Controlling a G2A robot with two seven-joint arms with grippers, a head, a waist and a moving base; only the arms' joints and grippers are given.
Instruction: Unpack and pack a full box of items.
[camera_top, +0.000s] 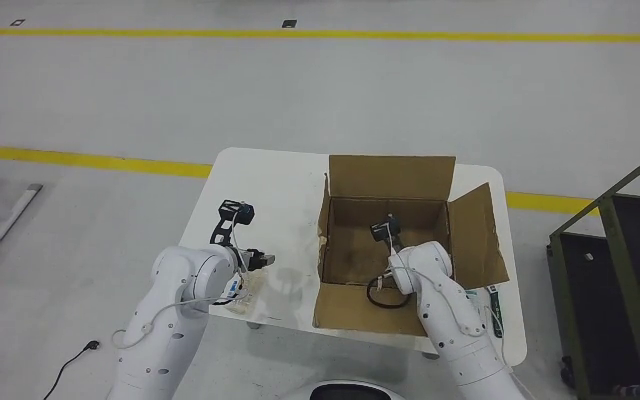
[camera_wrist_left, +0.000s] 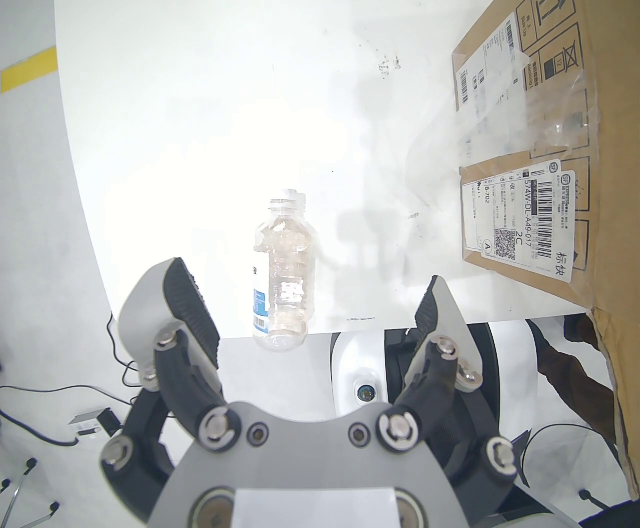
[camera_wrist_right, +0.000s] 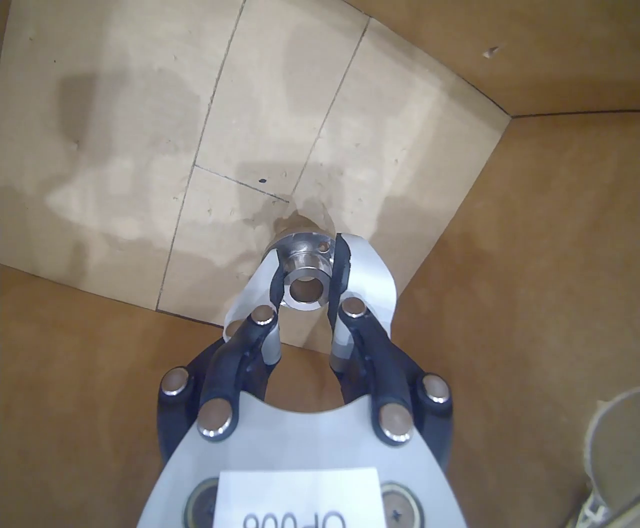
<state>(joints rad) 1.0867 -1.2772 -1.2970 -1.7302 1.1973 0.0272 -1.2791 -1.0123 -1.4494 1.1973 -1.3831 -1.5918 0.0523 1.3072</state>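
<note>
Fingers (camera_wrist_right: 372, 272) of the right gripper (camera_wrist_right: 308, 250) are clamping a small metal part (camera_wrist_right: 306, 290), a shiny hub with a round bore and a side hole, one dark pad pressing each flank. Gripper and part are sitting low inside the cardboard box (camera_wrist_right: 125, 150), just over the pale floor panels and near a corner where the brown walls are meeting. Whether the part is touching the floor cannot be told.

In the top view the box (camera_top: 390, 178) is standing open on the right half of the white table (camera_top: 270, 190), flaps spread outward, with the right arm angling down into it from the near side.

Left gripper (camera_wrist_left: 305, 280) is hanging over the table on the left of the box, fingers (camera_wrist_left: 185, 295) spread wide and holding nothing. Ahead of them a clear plastic bottle (camera_wrist_left: 285, 270) with a white cap and a blue-and-white label is showing near the table's near edge, well apart from both pads. Whether it is standing or lying cannot be told. The labelled outer wall of the box (camera_wrist_left: 550, 125) is rising well off to one side of the bottle.

A pale rounded object (camera_wrist_right: 612, 440) is showing in the box by the right gripper; what it is cannot be told. A green metal frame (camera_top: 600, 270) is standing on the floor beyond the table's right end.
</note>
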